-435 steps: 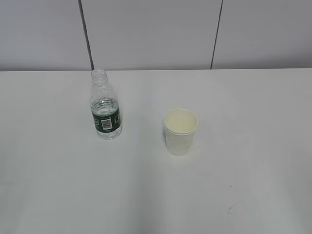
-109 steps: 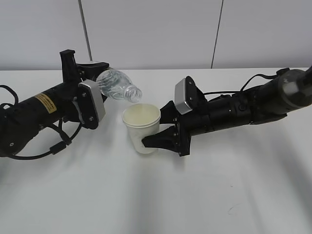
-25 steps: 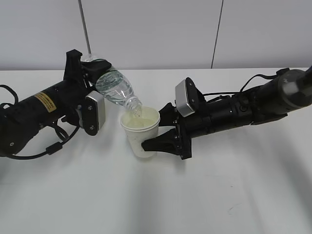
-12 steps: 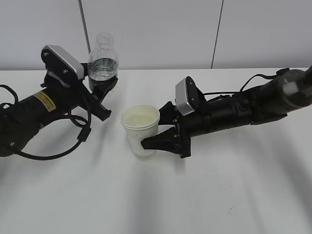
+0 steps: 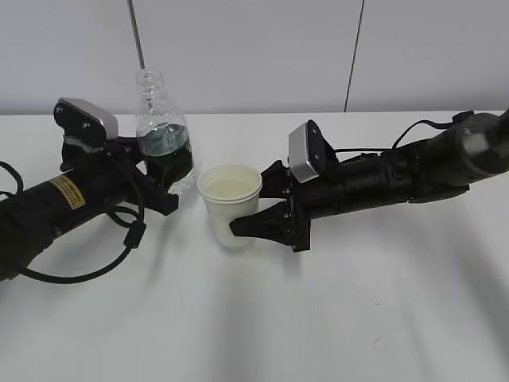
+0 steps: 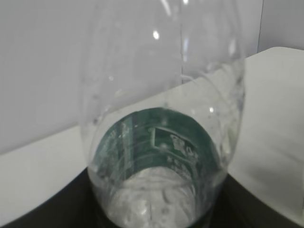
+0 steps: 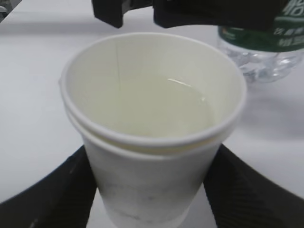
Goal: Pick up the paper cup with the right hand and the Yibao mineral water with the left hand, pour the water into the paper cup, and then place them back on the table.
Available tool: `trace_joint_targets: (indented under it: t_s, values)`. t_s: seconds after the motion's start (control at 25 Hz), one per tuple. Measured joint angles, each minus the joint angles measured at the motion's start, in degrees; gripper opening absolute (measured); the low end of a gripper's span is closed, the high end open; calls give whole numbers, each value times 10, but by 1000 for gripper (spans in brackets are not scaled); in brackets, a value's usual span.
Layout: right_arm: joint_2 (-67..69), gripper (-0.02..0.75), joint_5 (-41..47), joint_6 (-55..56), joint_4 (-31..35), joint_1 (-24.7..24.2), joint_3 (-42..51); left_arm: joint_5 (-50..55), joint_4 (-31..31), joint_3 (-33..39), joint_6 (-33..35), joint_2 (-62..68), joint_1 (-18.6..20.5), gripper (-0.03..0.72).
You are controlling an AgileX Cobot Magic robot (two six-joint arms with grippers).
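Observation:
The clear Yibao water bottle (image 5: 161,135) with its dark green label stands upright at the left, uncapped, held at its lower body by my left gripper (image 5: 169,177), which is shut on it. In the left wrist view the bottle (image 6: 161,142) fills the frame between the black jaws. The white paper cup (image 5: 231,205) holds water and stands upright in the middle, with my right gripper (image 5: 256,215) shut around its lower part. In the right wrist view the cup (image 7: 152,128) sits between the black fingers (image 7: 52,190), with the bottle (image 7: 266,47) behind it. Whether bottle or cup rests on the table (image 5: 254,318) I cannot tell.
The left arm (image 5: 64,203) with its yellow label lies low along the left of the table. The right arm (image 5: 398,179) stretches in from the right edge. A grey panelled wall (image 5: 254,56) stands behind the table's far edge.
The bottle has swung from tipped over the cup to upright, then come down and slightly left, away from the cup. The cup and the right gripper have hardly moved.

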Motion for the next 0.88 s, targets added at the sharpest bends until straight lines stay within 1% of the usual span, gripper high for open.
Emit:
trace_joint_targets:
  t_s: [0.08, 0.24, 0.48, 0.6, 0.76, 0.88]
  values:
    - [0, 497, -13, 0, 6, -8, 0, 0, 1, 15, -20, 0, 0, 370]
    - [0, 497, -28, 5, 7, -43, 0, 0, 19, 46, -32, 0, 0, 365]
    - [0, 497, -29, 14, 11, -97, 0, 0, 76, 63, -39, 0, 0, 365]
    - [0, 497, -10, 14, 13, -106, 0, 0, 100, 63, -39, 0, 0, 365]
    - [0, 497, 22, 4, 18, -108, 0, 0, 116, 63, -39, 1, -1, 356]
    - [0, 497, 36, -30, 56, -108, 0, -1, 116, 63, -39, 11, -10, 355]
